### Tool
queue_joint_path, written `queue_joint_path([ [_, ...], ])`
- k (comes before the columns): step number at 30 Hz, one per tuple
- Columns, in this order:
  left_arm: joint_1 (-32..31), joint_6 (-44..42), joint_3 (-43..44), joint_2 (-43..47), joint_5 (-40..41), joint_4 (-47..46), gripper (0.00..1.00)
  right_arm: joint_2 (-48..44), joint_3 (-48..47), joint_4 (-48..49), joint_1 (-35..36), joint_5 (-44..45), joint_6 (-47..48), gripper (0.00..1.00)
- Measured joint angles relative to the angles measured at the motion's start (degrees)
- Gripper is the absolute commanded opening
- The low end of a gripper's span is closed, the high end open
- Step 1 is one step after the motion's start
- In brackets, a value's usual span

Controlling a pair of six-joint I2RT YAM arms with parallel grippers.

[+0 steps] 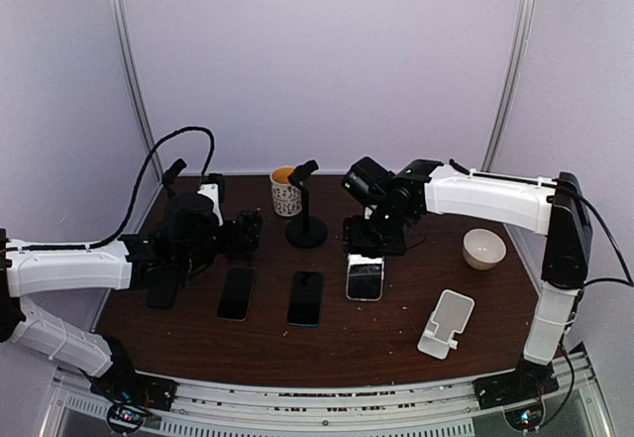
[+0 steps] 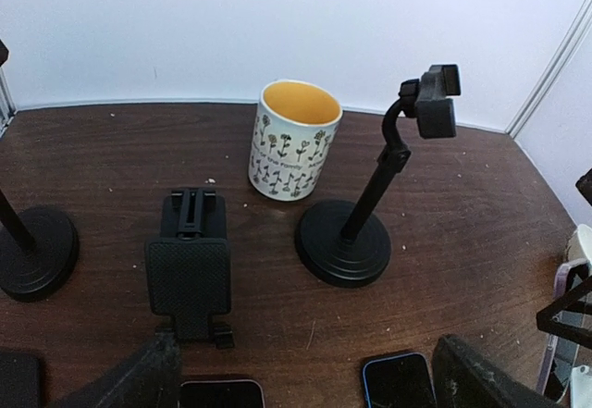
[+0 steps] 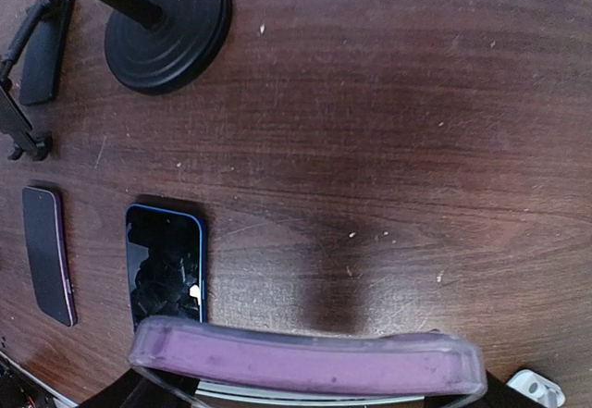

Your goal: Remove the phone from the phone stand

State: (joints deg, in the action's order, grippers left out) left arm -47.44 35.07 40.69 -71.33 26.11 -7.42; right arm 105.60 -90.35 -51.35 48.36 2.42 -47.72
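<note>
My right gripper (image 1: 369,255) is shut on a phone in a clear purple case (image 1: 365,278), holding it by its top end over the middle of the table. In the right wrist view the case's edge (image 3: 305,362) runs across the bottom and hides the fingertips. I cannot tell whether its lower end touches the table. The white phone stand (image 1: 446,323) stands empty to the front right, apart from the phone; its corner shows in the right wrist view (image 3: 535,387). My left gripper (image 1: 248,231) is open and empty, its fingers (image 2: 129,380) spread wide.
Two dark phones lie flat: a purple-edged one (image 1: 236,292) and a blue-edged one (image 1: 305,298). A black round-base stand (image 1: 306,221), a flowered mug (image 1: 285,191), a white bowl (image 1: 484,248) and a black folding stand (image 2: 188,265) are further back.
</note>
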Motion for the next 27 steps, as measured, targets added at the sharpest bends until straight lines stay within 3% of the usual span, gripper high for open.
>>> queue_joint_path([
  [18,0.74,1.29,0.00,0.00,1.03,2.43,0.98,7.02,4.48,2.19,-1.42,-5.22,2.34,0.64],
  [27,0.92,1.49,0.00,-0.09,1.11,3.02,0.98,8.11,5.62,3.17,-3.74,-7.58,2.58,0.79],
])
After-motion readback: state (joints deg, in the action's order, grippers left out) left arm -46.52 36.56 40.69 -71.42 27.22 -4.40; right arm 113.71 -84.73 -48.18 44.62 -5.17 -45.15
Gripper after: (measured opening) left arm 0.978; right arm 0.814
